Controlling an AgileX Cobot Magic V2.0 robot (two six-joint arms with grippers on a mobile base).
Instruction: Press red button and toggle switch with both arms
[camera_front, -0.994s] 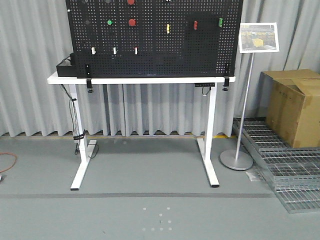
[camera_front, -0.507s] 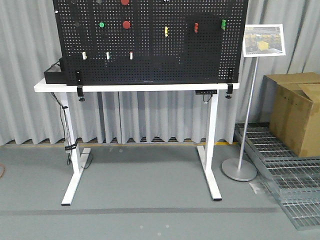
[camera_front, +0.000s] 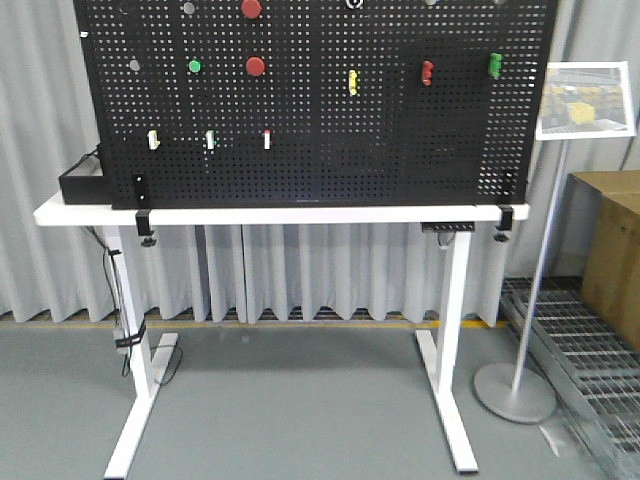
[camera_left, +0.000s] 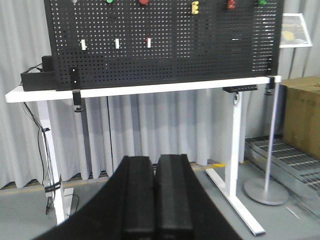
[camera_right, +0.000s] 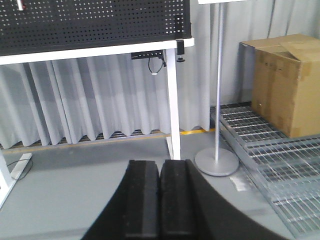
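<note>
On the pegboard (camera_front: 330, 170), the red button (camera_front: 255, 66) sits upper left, with the toggle switch (camera_front: 267, 139) just below it. Neither looks pressed yet. The left claw (camera_left: 155, 195) and right claw (camera_right: 159, 200), both pinched closed and empty, hang well apart from the pegboard.

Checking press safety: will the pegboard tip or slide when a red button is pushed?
Probably not: the pegboard looks clamped to the white table at both lower corners. Its two slim legs may let it wobble slightly.

Matt perforated pegboard (camera_front: 320, 160), cardboard box (camera_right: 285, 85), pleated cloth curtain (camera_front: 300, 270).
</note>
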